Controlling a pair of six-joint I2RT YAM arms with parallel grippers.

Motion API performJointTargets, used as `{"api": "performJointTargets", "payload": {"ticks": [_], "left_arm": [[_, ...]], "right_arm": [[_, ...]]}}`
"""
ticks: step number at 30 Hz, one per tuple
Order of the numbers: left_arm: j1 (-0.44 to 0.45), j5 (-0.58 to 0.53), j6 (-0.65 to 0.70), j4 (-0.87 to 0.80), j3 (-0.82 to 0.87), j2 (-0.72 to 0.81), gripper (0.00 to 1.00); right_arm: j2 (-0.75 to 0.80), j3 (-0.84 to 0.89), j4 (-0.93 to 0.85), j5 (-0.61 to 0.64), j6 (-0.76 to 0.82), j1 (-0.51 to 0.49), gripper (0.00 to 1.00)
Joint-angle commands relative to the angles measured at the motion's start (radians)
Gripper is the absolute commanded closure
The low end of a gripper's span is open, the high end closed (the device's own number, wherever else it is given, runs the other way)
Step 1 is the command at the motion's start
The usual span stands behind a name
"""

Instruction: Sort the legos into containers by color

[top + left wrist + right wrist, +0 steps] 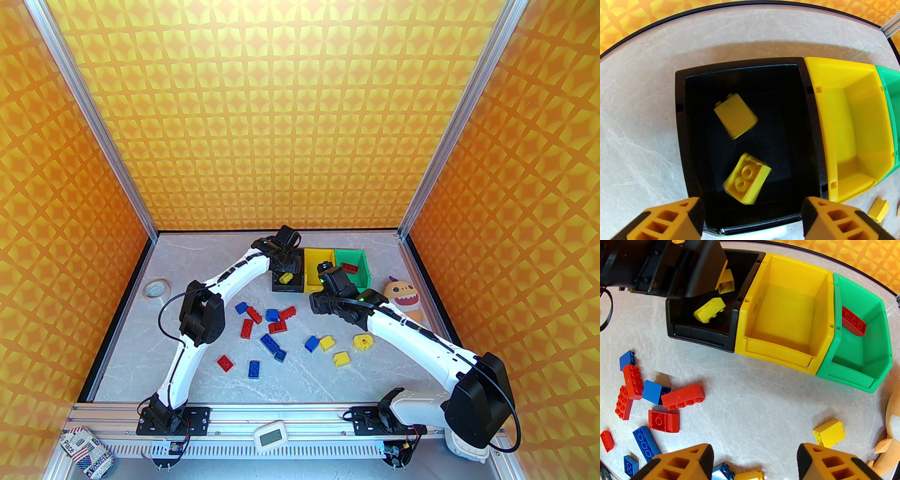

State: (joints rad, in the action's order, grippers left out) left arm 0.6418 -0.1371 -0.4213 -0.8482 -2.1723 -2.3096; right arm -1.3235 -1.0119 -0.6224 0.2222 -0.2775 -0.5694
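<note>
- At the far side of the table [328, 389] three bins stand in a row, touching side to side: the black bin [680, 131] on the left, the yellow bin [785, 310] in the middle, the green bin [857, 352] on the right.
- Two yellow bricks lie in the black bin. One [746, 178] is at the near end, tipped with its hollow underside showing. The other [736, 118] is farther in, its edges blurred.
- A red brick [854, 320] leans against the far wall of the green bin, hollow underside showing.
- The left gripper [752, 218] hangs over the near end of the black bin. Its fingers are spread wide, with nothing between them.
- The right gripper [754, 462] is above bare table just near of the yellow bin, likewise wide apart and holding nothing.
- The loose legos [272, 326] lie scattered on the near half of the table. Red and blue ones cluster to the left between the arms. A blue one and a few yellow ones lie to the right, beside the right arm.
- An orange plush monster [404, 295] sits just right of the green bin.
- A white tape roll [156, 287] lies by the left edge, well apart from everything else.
</note>
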Motion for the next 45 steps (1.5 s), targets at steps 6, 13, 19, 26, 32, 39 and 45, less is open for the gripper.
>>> {"api": "performJointTargets", "payload": {"ticks": [6, 13, 19, 26, 32, 39, 45], "left_arm": [[0.004, -0.014, 0.013, 0.020, 0.077, 0.153, 0.27], [0.004, -0.014, 0.021, 0.052, 0.235, 0.298, 0.27], [0.000, -0.011, 0.042, 0.087, 0.470, 0.486, 0.25], [-0.061, -0.011, 0.009, 0.119, 0.706, 0.699, 0.23], [-0.087, -0.007, 0.017, 0.107, 0.743, 0.763, 0.22], [-0.087, -0.007, 0.016, 0.096, 0.751, 0.782, 0.22], [-0.088, -0.006, 0.016, 0.098, 0.761, 0.807, 0.22]], "right_arm": [[0.010, 0.008, -0.019, 0.010, -0.016, 0.000, 0.36], [0.009, 0.041, -0.027, -0.111, 0.035, -0.001, 0.36], [0.019, 0.097, -0.064, -0.217, 0.046, -0.037, 0.35], [-0.056, 0.091, -0.118, -0.228, 0.029, -0.106, 0.33], [-0.141, 0.090, -0.131, -0.266, 0.035, -0.156, 0.29], [-0.234, 0.070, -0.140, -0.210, 0.040, -0.200, 0.27], [-0.253, 0.067, -0.132, -0.189, 0.045, -0.204, 0.28]]}}
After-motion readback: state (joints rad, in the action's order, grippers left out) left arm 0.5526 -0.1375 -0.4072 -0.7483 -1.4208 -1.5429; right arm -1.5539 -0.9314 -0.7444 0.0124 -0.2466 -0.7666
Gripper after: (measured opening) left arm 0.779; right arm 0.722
